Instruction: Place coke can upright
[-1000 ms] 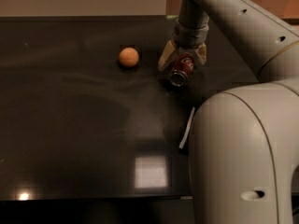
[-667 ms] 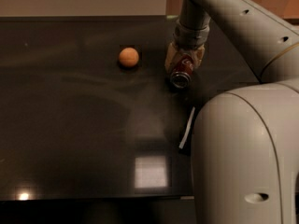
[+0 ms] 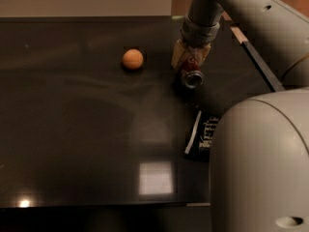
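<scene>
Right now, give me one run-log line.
gripper: over table, far side, shut on coke can | coke can: tilted, not upright | orange ball: apart

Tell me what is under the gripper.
The coke can, gripped at the table's far side, silver end toward the camera. The gripper covers most of its red body.

Dim, warm light. A square glare patch (image 3: 155, 178) lies on the glossy black table (image 3: 72, 129) near the front; the hand (image 3: 190, 64), clamped on the small red coke can (image 3: 191, 78) just right of centre, casts a soft shadow.
</scene>
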`<action>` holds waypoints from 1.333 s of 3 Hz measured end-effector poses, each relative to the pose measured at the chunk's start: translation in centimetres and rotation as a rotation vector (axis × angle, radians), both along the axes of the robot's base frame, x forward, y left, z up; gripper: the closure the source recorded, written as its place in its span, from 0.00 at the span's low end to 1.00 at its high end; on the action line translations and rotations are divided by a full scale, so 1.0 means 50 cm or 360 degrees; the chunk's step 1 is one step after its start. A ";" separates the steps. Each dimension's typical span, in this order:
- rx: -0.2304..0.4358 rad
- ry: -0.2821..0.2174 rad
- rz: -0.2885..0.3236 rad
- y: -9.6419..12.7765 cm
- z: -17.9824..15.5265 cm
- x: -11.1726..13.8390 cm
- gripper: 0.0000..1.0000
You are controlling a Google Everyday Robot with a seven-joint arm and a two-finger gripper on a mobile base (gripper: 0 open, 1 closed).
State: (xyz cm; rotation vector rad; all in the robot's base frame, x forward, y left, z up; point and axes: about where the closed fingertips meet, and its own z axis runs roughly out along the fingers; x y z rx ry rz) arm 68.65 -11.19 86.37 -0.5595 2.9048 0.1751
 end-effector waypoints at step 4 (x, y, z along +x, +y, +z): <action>0.0450 -0.0750 0.0720 0.081 0.129 -0.037 1.00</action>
